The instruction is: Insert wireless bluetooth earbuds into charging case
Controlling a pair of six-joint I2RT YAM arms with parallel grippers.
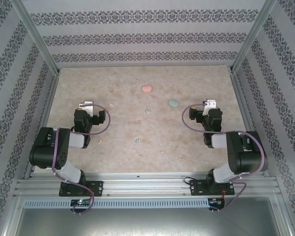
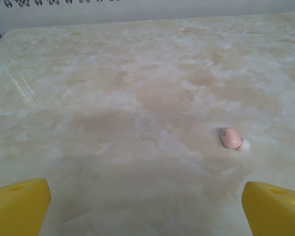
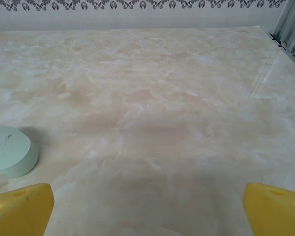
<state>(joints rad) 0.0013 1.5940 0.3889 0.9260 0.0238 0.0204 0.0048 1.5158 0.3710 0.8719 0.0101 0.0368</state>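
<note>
Both arms have their fingers spread wide, nothing pinched. The left gripper (image 2: 145, 199) has a pink earbud (image 2: 232, 139) lying on the table (image 2: 137, 73) at its 2 o'clock, well clear of it. The right gripper (image 3: 147, 199) has the mint case (image 3: 11, 151) at 10 o'clock. From above, the pink case (image 1: 146, 89) sits at 12 o'clock of mid-table. The tiny specks nearer centre are probably the green earbuds (image 1: 147, 111), too small to be sure.

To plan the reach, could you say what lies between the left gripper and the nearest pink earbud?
Bare tabletop, up to the pink earbud, in the left wrist view.
</note>
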